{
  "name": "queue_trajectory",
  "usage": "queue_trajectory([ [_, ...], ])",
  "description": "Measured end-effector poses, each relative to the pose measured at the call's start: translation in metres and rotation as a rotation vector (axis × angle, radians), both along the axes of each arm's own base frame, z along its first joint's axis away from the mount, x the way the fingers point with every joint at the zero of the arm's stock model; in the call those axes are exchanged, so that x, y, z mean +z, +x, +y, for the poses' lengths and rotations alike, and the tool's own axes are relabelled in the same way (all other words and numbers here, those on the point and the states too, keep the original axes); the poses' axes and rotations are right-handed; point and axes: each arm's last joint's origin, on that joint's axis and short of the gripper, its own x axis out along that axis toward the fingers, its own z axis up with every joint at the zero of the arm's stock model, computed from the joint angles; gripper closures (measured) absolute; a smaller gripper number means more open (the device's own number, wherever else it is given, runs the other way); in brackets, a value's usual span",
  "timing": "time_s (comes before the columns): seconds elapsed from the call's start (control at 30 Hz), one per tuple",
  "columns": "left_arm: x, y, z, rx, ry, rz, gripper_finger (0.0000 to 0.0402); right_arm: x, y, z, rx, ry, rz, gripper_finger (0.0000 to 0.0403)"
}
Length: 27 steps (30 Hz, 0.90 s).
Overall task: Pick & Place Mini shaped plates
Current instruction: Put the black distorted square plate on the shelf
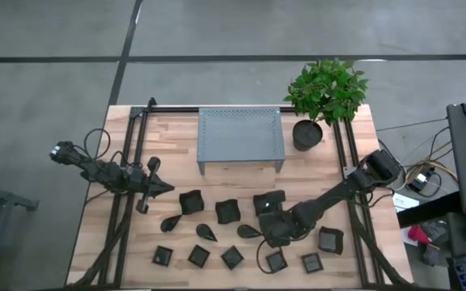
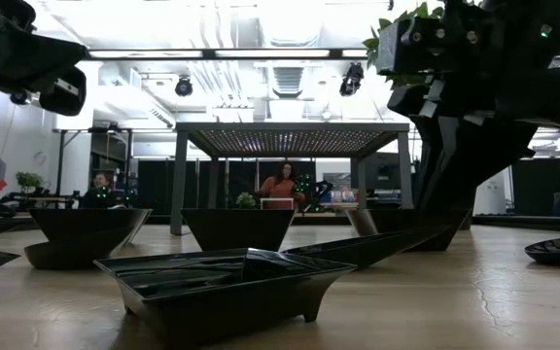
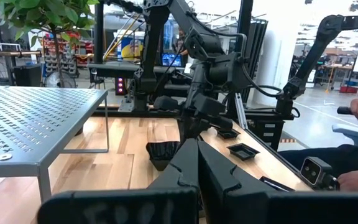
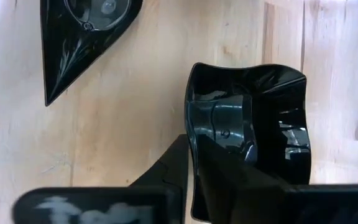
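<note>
Several mini shaped plates, all black, lie on the wooden table's near half: wavy-edged squares [image 1: 191, 200] [image 1: 227, 211], teardrops [image 1: 207, 233] and a row of little squares [image 1: 198, 256]. My right gripper [image 1: 267, 220] reaches down at a slant from the table's right and is shut on one wavy-edged square plate [image 4: 272, 118]. A teardrop plate [image 4: 79, 37] lies just beside it. My left gripper [image 1: 156, 184] hangs level above the table's left side, shut and holding nothing; its fingers [image 3: 197, 165] are pressed together. My right gripper pinches the wavy-edged plate's side rim [image 4: 190, 140] between its two fingers, with one finger [image 4: 229, 155] inside the dish and the other [image 4: 169, 171] outside the wall. The fingers come from above at a slant. The plate's bottom rests on the table.
A grey perforated stand [image 1: 240, 136] stands at the far middle, and a potted plant [image 1: 307, 134] sits to its right. Black rails [image 1: 128, 162] run along both table sides. Bare wood lies between the stand and the plates. People are in the room beyond the table.
</note>
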Motion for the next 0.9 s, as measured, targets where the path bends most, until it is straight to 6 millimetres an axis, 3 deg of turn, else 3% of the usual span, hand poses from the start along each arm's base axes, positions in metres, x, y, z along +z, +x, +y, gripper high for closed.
queue_trajectory([
  [0.47,0.000,0.000,0.000,0.000,0.000,0.000,0.0401,0.017,0.003,0.003,0.003,0.017,-0.039,0.0394],
  [0.9,0.000,0.000,0.000,0.000,0.000,0.000,0.0401,0.043,0.008,0.016,0.031,-0.076,-0.111,0.0394],
])
